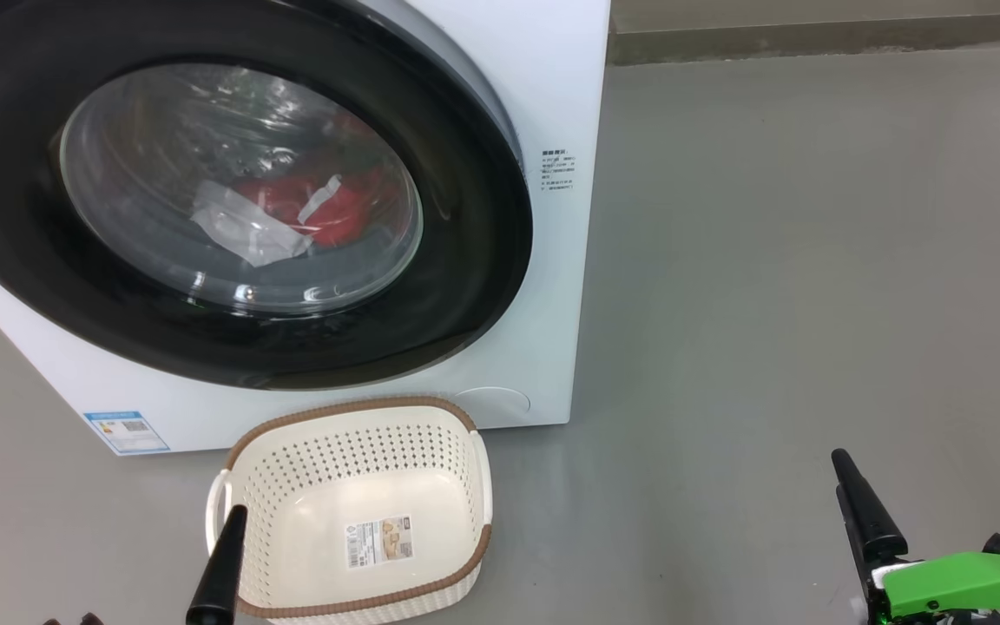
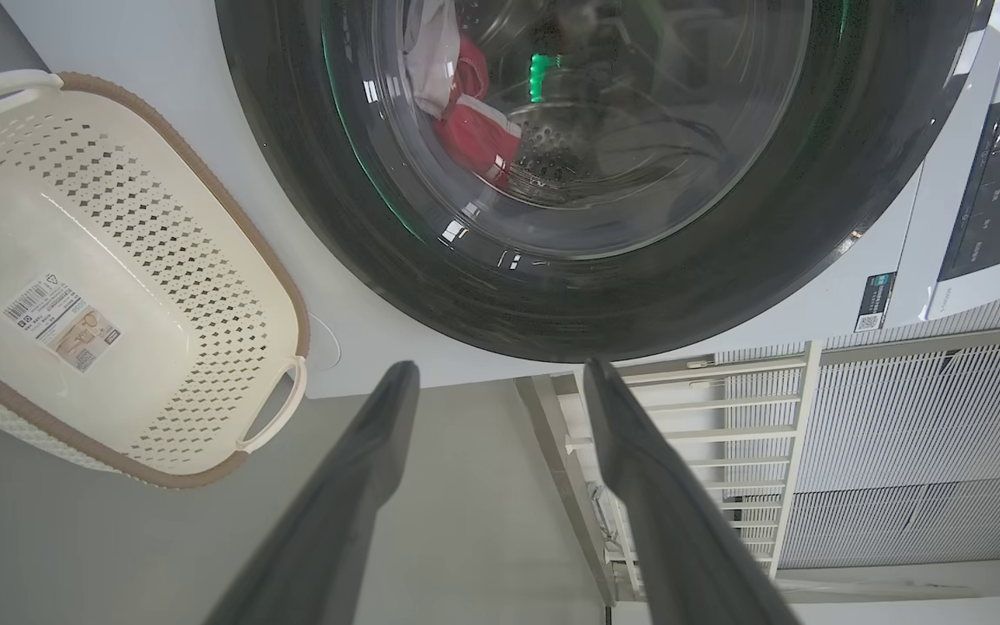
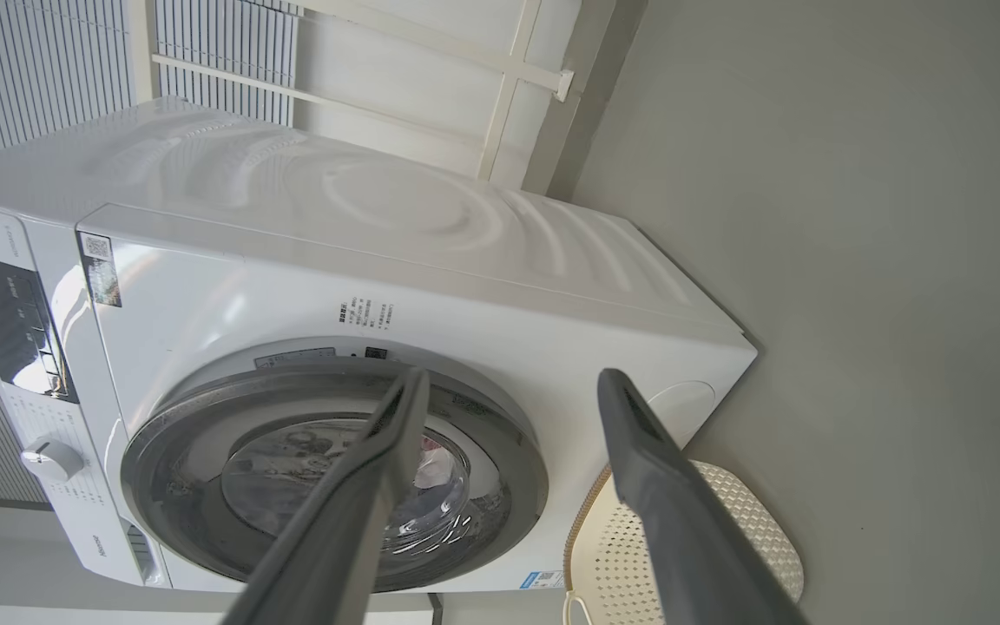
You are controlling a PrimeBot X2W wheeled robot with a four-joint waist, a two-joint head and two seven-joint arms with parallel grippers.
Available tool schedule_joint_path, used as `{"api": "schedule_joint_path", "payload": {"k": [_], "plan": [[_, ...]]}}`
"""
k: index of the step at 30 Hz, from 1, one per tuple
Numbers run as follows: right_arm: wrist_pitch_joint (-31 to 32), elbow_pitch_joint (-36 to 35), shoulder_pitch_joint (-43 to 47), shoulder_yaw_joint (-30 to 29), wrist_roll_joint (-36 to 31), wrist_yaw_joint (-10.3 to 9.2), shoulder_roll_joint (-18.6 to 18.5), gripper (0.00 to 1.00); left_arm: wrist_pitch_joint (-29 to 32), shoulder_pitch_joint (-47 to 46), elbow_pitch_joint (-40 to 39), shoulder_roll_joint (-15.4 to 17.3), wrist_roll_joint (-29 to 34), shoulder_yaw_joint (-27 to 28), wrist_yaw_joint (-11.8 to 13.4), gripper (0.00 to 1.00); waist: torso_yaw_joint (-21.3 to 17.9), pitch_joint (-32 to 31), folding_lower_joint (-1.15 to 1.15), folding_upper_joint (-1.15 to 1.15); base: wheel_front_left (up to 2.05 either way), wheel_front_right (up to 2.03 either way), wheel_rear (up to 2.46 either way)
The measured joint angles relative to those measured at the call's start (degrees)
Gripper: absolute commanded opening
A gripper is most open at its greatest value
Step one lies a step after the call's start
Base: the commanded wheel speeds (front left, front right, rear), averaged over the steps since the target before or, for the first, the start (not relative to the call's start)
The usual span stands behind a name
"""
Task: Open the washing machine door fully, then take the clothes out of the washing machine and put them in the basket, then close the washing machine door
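The washing machine door (image 1: pixel 231 217), a glossy black rim around bulging glass, is slightly ajar on the white washing machine (image 1: pixel 552 87), with red-and-white clothes (image 1: pixel 326 208) behind it. The cream basket (image 1: pixel 352 408) sits on the floor just in front. My left tool (image 2: pixel 502 369) and right tool (image 3: pixel 515 375) gape wide, holding nothing.

Barred from the clothes (image 1: pixel 335 208) by the washing machine door (image 1: pixel 465 286), slightly ajar on the front of the washing machine (image 1: pixel 552 87). Free across the grey floor (image 1: pixel 812 260) to the right of the machine, out to the foot of the far wall. Narrowed below the door by the basket (image 1: pixel 309 469), set on the floor just beside the machine's lower front edge; open from above into its mouth. Clear around the left gripper (image 2: pixel 500 369) by the basket's near left corner and the right gripper (image 3: pixel 513 375) over open floor, both spread wide and touching nothing.
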Motion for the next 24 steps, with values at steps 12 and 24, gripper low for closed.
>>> {"api": "schedule_joint_path", "payload": {"k": [12, 24], "plan": [[-1.9, 0.0, 0.7, 0.9, -10.8, 0.00, -0.3, 1.00, -2.0, 0.7, -2.1, 0.2, 12.2, -1.4, 0.6, 1.00, 0.1, 0.4, 0.00, 0.00, 0.00, 0.00, 0.00], [-3.9, -0.8, 0.9, 2.2, -19.6, 0.00, -0.4, 1.00, -4.0, 0.9, -3.6, 1.7, 21.3, -3.9, 2.5, 1.00, 0.3, 0.6, 0.00, 0.00, 0.00, 0.00, 0.00]]}}
